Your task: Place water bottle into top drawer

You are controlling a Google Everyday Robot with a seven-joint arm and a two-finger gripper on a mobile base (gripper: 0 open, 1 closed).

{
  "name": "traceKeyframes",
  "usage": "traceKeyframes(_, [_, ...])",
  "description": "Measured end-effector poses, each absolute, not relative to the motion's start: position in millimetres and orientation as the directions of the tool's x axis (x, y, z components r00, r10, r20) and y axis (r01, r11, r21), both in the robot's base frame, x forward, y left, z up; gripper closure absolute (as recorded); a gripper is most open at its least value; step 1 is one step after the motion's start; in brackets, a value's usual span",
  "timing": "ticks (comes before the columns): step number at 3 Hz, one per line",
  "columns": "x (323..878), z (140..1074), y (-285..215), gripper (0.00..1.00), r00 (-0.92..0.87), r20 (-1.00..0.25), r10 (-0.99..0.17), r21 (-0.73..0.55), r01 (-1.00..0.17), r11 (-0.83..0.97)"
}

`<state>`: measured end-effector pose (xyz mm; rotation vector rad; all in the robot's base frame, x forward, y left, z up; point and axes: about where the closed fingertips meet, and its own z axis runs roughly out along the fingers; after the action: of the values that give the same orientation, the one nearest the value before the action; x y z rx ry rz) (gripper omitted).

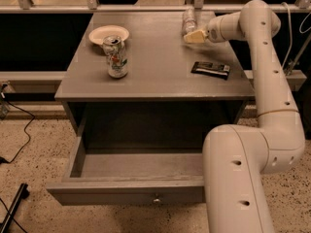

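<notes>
"Cream plastic on the tool (195, 36) — where is it sitting?"

"At the far right of the bench (160, 76), low against the foot of the water bottle (189, 18), which lies on its side near the back edge. Whether the tool is closed on the bottle or merely beside it, I cannot tell."

"So the step in hand is the grasp?"

"Whether it is under way or still to come, I cannot tell either. The bottle looks thin-walled, so the grip should sit square on the body, clear of the base, firm enough not to slip yet not so hard that it buckles."

"And then?"

"Lift straight up first — the dark packet (210, 69) lies just nearer than the tool, while the drink can (116, 56) and plate (109, 33) stand well to the left. Then come forward and down into the top drawer (126, 194), which is pulled out below the bench front. The arm (238, 178) covers the drawer's right end, so the left half looks the safer spot."
</notes>
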<state>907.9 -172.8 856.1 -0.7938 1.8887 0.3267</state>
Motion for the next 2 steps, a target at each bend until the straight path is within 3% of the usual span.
traceKeyframes(1, [906.8,862.7,-177.5,0.24,-0.269,-0.886,-0.378,-0.126,-0.644,0.755])
traceKeyframes(2, [912.1,877.1,-183.8,0.00,-0.293,-0.884,-0.363,-0.128,-0.595,0.794])
